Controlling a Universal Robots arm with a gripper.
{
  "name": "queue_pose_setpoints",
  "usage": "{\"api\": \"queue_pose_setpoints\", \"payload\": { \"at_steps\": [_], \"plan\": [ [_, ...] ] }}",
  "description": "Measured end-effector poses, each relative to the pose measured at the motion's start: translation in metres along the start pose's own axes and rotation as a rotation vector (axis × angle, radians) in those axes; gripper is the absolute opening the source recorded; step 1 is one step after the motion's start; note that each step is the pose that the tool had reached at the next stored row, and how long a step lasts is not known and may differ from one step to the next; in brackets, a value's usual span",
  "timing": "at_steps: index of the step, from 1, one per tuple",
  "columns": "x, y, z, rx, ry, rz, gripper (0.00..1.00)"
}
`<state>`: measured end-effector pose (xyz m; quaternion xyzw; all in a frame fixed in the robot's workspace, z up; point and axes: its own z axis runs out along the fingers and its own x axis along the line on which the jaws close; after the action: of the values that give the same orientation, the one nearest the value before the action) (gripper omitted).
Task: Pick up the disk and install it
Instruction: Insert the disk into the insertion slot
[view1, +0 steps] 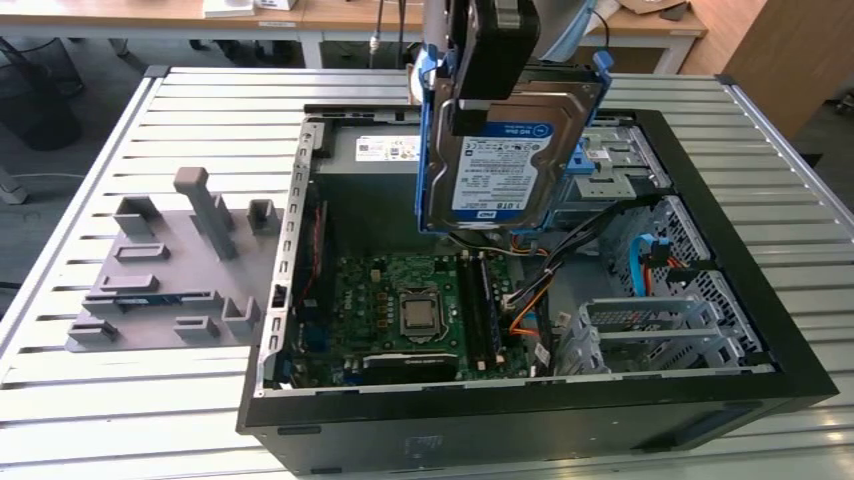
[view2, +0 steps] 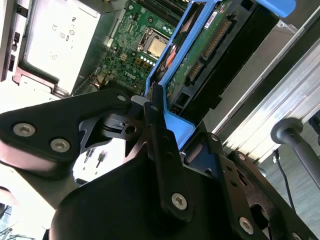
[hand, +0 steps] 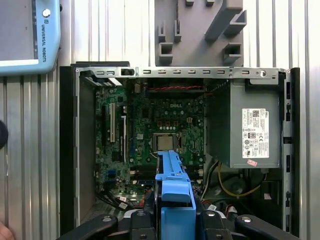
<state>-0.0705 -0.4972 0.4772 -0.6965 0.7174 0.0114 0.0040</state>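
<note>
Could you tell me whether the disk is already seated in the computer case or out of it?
Out: the gripper holds the disk on edge over the open computer case, above the motherboard.

My worktop (view1: 214, 100): slatted pale metal. Behind it, wooden desks (view1: 340, 14) on white legs. Grey floor (view1: 34, 240). Wooden panel (view1: 787, 50) at the exterior view's right.
</note>
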Motion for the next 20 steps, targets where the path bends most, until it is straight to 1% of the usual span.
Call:
{"api": "queue_pose_setpoints", "payload": {
  "at_steps": [3,11,16,18,20],
  "plan": [
    [0.0029,-0.0002,0.0,0.0,0.0005,0.0,0.36],
    [0.0169,-0.0005,0.0006,0.0,0.001,0.0,0.36],
    [0.0282,-0.0009,0.0016,0.0,0.001,0.0,0.36],
    [0.0302,-0.0009,0.0021,0.0001,0.0009,0.0,0.36],
    [0.0304,-0.0009,0.0022,0.0001,0.0009,0.0,0.36]
  ]
}}
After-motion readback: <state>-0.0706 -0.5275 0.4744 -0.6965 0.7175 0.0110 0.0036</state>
